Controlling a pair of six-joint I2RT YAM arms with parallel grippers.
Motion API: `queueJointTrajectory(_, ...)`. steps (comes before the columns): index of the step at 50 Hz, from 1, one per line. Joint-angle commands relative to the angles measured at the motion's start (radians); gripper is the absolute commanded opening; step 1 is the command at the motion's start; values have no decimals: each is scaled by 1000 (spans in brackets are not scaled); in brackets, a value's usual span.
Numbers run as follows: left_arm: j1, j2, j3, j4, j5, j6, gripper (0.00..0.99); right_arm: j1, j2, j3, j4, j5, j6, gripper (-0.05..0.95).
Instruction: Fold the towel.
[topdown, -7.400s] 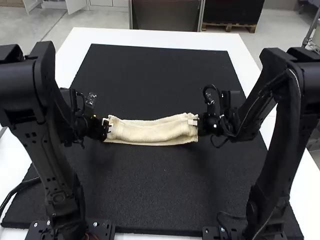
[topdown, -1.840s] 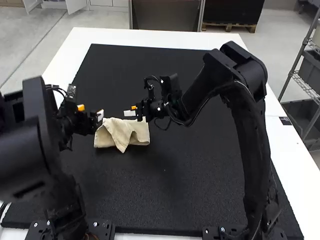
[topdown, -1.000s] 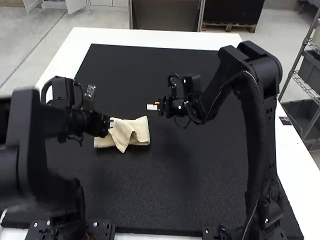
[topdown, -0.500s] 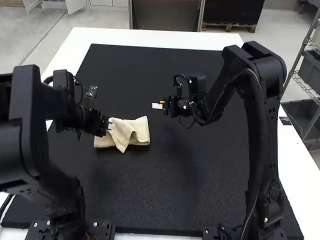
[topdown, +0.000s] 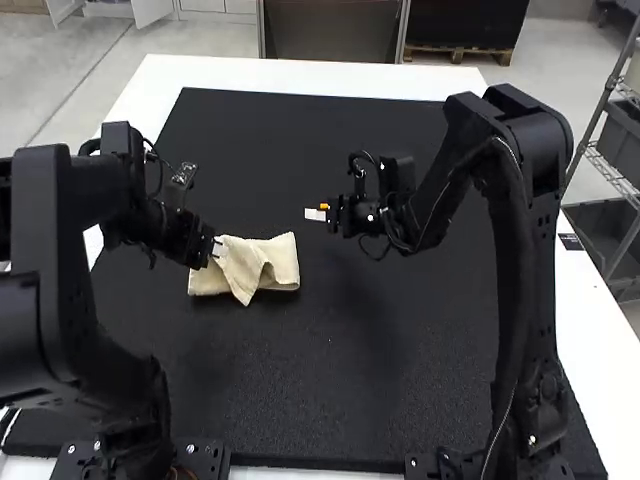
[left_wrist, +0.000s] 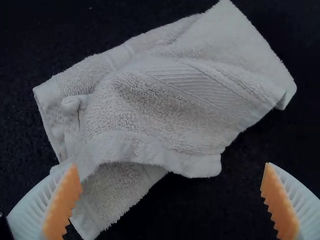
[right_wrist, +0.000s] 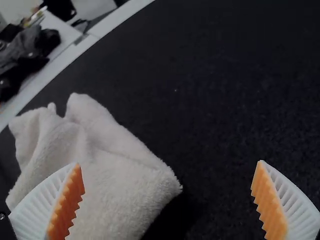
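Note:
The cream towel (topdown: 245, 268) lies left of centre on the mat, folded over loosely with a crumpled upper layer and a corner pointing towards the arms' bases. At its left end is my left gripper (topdown: 217, 250); in the left wrist view the left gripper (left_wrist: 167, 200) is open, the towel (left_wrist: 165, 105) lying beyond its fingers, one edge raised in an arch. My right gripper (topdown: 316, 215) hangs a little to the right of the towel. In the right wrist view the right gripper (right_wrist: 167, 200) stands wide open, with the towel (right_wrist: 100, 170) partly behind one finger.
A black mat (topdown: 350, 380) covers most of the white table (topdown: 300, 73). The left arm reaches in over the mat's left side, and the right arm stands bent over its right side. A shelf rack (topdown: 600, 150) is beyond the table's right edge.
The towel went from a long strip between both grippers to a shorter crumpled fold at the left. My right gripper drew back rightward; my left gripper has lately tilted while staying by the towel's left end.

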Motion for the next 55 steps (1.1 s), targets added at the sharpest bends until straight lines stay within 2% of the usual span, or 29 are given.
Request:
queueJointTrajectory(1,-14,9,38,-25,-1,70,833,-12,-32,-6,15,-20,-4,767)
queueJointTrajectory(6,-17,17,50,-71,-25,118,833,-16,-25,-8,16,-20,-8,785)
queueJointTrajectory(10,-19,24,49,-83,-38,138,834,-16,-21,-14,27,-20,-10,797)
queueJointTrajectory(16,-17,67,38,-80,-88,181,834,-16,-15,-18,41,-20,-10,797)
queueJointTrajectory(21,-17,104,41,-75,-91,182,836,-16,-15,-20,50,-19,-10,826)
queueJointTrajectory(35,-14,142,33,3,-94,181,846,-35,-5,-20,59,-20,-10,854)
queueJointTrajectory(48,-20,207,27,57,-91,179,852,-39,-2,-25,62,-20,-10,856)
queueJointTrajectory(55,-20,228,33,60,-88,179,851,-52,-2,-28,64,-20,-10,856)
